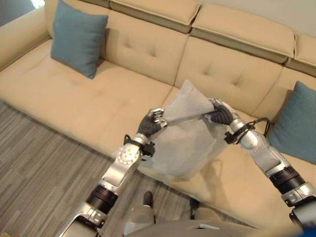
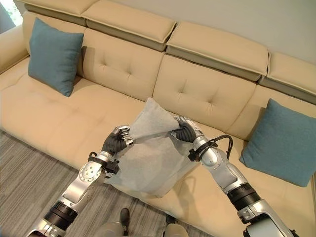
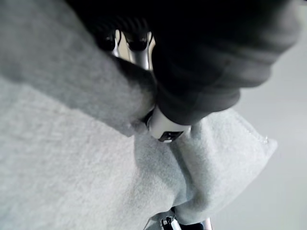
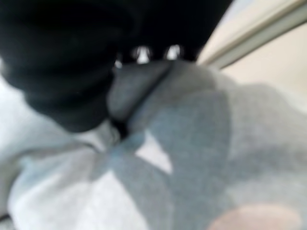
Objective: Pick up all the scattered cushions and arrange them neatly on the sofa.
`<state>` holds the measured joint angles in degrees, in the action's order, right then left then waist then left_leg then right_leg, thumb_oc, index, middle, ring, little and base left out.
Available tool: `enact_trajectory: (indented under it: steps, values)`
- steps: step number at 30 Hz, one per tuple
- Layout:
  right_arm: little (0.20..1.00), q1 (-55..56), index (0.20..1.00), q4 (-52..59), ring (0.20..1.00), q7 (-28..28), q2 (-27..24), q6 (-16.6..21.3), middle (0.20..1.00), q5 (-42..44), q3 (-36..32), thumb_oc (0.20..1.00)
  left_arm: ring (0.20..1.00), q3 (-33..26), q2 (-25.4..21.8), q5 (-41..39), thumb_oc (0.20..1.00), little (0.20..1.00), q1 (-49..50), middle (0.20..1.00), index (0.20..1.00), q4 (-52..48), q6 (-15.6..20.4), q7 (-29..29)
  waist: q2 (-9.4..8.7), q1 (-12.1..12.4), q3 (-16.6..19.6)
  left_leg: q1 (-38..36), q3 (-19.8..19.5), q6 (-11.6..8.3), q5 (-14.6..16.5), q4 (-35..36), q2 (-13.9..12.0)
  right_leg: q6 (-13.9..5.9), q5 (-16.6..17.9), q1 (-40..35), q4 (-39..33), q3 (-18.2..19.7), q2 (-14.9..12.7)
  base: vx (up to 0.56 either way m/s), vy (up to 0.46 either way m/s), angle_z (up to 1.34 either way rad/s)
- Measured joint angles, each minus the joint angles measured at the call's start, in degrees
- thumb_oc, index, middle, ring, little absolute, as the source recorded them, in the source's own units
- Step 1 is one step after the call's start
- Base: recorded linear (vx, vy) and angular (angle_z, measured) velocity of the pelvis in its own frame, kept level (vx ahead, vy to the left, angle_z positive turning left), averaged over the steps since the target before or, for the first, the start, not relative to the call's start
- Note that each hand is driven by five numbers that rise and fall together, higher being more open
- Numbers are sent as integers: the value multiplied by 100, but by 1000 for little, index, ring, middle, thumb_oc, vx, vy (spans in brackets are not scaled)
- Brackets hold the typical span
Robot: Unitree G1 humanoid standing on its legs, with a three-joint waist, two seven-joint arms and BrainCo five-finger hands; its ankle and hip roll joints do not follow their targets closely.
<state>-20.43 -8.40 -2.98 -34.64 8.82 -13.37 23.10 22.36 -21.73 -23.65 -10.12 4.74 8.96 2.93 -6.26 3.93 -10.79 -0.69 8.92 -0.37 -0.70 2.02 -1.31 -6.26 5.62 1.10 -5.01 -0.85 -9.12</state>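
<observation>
Beige and button-tufted, a long sofa [image 2: 207, 94] is stretching across the whole scene, with padded headrests along its top and a grey striped carpet [image 1: 34, 158] lying in front of its seat. Against the backrest near the robot's left end, a teal cushion [image 2: 53, 55] is leaning upright with one corner pointing down into the seat. At the opposite end a second teal cushion [image 2: 285, 143] is standing on the seat, propped against the back.

Between them, over the front edge of the middle seat, a light grey cushion [image 2: 148, 163] is hanging in the air, held by both hands at its upper part. Its top corner is pointing up toward the backrest, and its lower body is sagging down past the seat edge toward the carpet.

On one side the left hand [image 2: 115, 140] is gripping the cushion's edge, its fingers curled into the fabric; the left wrist view is showing a dark-tipped fingertip [image 3: 165, 128] pressing into a bunched fold of the grey cloth. On the other side the right hand [image 2: 184, 131] is clamping the cushion's opposite upper edge, fingers wrapped over a gathered ridge of fabric, and the cloth between the two hands is pulling taut into a straight crease.
</observation>
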Motion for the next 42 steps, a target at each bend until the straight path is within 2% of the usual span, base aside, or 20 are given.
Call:
enact_trajectory:
  steps: [8,19,22,25,31,36,39,42]
  values:
    - [200,-38,200,292,200,-142,-39,-49,200,-44,-21,200,200,-117,-2,63,200,200,-105,200,200,-149,24,232,64,-19,34,-29,-105,-70,-104,198,-86,25,5,18,-13,-102,86,56,-1,5]
    - [200,-1745,200,324,200,-424,-953,-35,200,36,60,200,200,-148,-44,66,200,200,-1631,200,200,-144,230,937,102,-144,49,305,-134,-59,-173,179,-65,33,55,318,-12,-141,87,-12,10,2]
    - [200,-2847,200,6,200,-663,-1392,-44,200,196,514,200,200,-38,-123,54,200,200,-2532,200,200,302,539,1294,92,-266,47,830,-130,-57,-187,-7,-60,33,192,774,-9,-84,88,-110,34,-4]
    - [200,-3586,200,-456,200,-845,-1403,-96,200,200,929,200,200,85,-120,-59,200,200,-3205,200,200,986,721,1554,79,-362,40,1200,-62,-56,-186,-130,-61,47,268,1125,-8,7,81,-78,46,-11]
    - [200,-3984,200,-707,200,-924,-1398,-181,200,199,1368,200,200,196,-128,-253,200,200,-3537,200,200,1514,805,1756,21,-649,-6,1586,147,-54,-187,-208,-26,54,409,1608,-7,186,91,-41,41,-19]
    - [200,-4300,200,-963,200,-1061,-1363,-243,200,200,1687,200,200,302,-174,-324,200,200,-4108,200,200,2181,823,1819,-102,-793,-251,1826,493,-52,-186,-228,-31,48,600,2037,-6,441,108,-17,19,-33]
    - [200,-4644,200,-1153,200,-1125,-1370,-284,200,210,1842,200,200,352,-170,-449,200,200,-4520,200,200,2476,920,1826,-69,-993,-374,1959,522,-53,-185,-251,-39,52,628,2194,-7,490,131,-1,59,-10]
    - [200,-5093,200,-1312,200,-1132,-1426,-329,200,293,2051,200,200,361,-184,-454,200,200,-4995,200,200,2828,943,1831,-40,-1007,-395,2092,613,-52,-185,-282,-30,43,680,2366,-6,582,129,25,45,-12]
